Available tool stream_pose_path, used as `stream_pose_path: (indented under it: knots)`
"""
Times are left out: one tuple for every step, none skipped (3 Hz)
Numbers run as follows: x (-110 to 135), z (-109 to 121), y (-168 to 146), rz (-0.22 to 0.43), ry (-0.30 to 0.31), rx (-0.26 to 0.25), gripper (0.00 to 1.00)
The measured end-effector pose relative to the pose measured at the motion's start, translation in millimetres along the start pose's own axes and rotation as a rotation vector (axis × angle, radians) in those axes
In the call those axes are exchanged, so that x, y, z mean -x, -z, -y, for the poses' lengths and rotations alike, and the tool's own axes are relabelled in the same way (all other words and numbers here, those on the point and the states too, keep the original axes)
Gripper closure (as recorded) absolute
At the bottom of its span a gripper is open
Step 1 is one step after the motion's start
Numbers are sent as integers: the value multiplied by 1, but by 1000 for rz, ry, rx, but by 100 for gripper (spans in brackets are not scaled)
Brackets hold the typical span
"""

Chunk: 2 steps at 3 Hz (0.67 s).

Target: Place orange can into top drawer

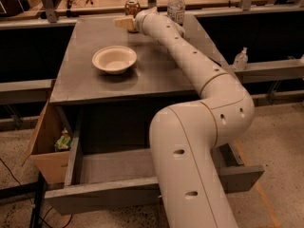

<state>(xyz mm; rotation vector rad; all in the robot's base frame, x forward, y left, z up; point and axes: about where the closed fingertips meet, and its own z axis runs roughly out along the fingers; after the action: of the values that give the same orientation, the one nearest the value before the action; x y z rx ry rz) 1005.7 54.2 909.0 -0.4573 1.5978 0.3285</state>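
Observation:
The orange can (132,7) stands upright at the far edge of the grey table (80,75), orange-brown with a silver top. My gripper (123,23) is at the end of the long white arm, low over the table just in front of the can and slightly to its left; I cannot tell if it touches the can. The top drawer (114,194) is pulled out wide open below the table, and its grey inside floor shows bare. My arm's big elbow stands in front of the drawer's right half.
A cream bowl (114,59) sits on the table left of the arm. A clear water bottle (176,5) stands right of the can. An open cardboard box (45,148) with a green item (62,140) hangs left of the drawer. A small bottle (240,59) stands on the right ledge.

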Motion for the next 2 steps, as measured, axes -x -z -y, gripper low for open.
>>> stream_pose_path:
  knots:
    - [-3,-2,-10,12,-24,24,0]
    - [-14,0,-19,-15,-31,13,0]
